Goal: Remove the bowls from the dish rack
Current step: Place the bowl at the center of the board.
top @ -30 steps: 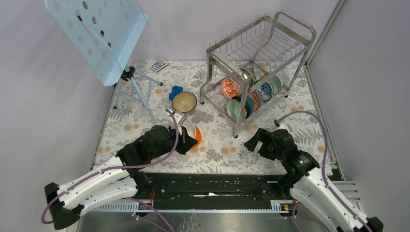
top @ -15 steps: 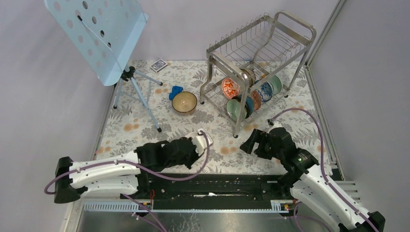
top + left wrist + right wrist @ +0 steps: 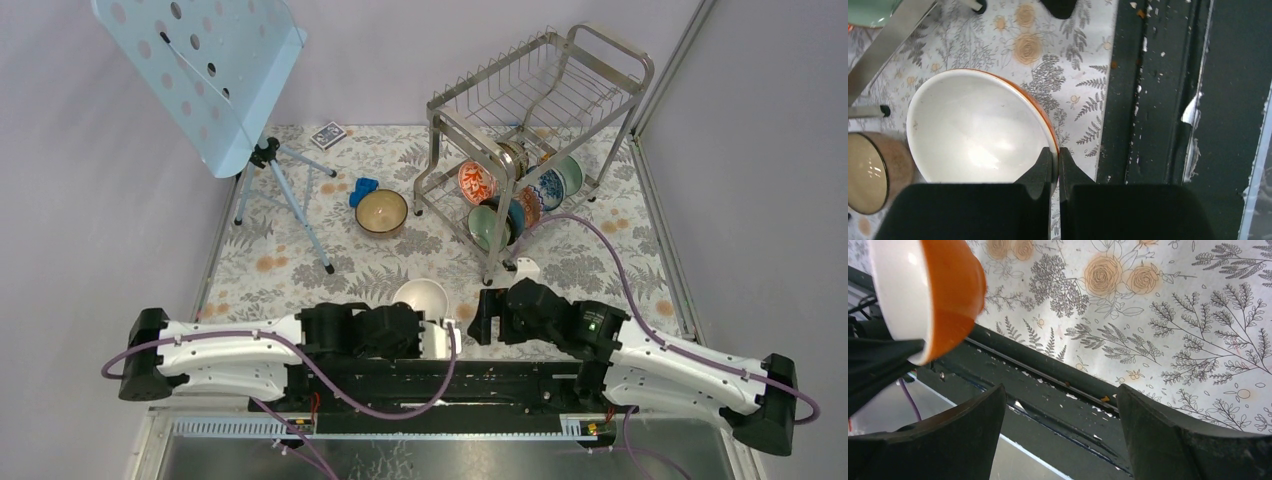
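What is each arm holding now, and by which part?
The left jaws are shut on the rim of the orange bowl, on its side nearest the arms' bases. The right jaws are open and hold nothing.

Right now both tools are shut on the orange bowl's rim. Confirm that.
Wrong on the right tool: it stands open, holding nothing, as the right wrist view shows. The left tool does grip the orange bowl by its rim.
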{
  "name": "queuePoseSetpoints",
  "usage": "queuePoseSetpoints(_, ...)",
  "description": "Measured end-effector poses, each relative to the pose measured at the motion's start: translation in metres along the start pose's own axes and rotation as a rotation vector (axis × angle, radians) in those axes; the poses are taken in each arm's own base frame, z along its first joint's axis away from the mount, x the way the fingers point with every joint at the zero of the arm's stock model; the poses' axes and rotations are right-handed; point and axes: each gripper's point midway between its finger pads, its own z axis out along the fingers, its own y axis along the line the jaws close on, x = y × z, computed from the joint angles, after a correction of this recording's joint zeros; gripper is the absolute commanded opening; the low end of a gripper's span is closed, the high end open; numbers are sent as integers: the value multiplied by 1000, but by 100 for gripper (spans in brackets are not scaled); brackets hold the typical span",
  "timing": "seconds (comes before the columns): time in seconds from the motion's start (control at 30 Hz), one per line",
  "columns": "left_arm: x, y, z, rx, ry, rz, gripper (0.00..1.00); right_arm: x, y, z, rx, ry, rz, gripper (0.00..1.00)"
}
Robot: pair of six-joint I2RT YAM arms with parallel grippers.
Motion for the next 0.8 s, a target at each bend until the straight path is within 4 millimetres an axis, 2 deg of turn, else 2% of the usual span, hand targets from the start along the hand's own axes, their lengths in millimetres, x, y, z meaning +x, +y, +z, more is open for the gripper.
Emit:
queuePoseSetpoints(0.1,0,-14,3,36,14,97,0,-3,5,-3,-5,-43,10,86)
queuePoseSetpoints(0.27,4,-52,6,123,47,319,0,-10,7,-7,9,-104,21,84)
queuePoseSetpoints(0.4,18,-68,10,174,110,439,0,-21,15,-13,5,-133,19,78)
queuePoseSetpoints(0.53,22,-77,11,208,125,516,0,-28,28,-15,11,-121,-26,73)
queuePoseSetpoints(0.8,20,-104,8,301,90,613,0,-13,38,-5,78,-8,-184,65)
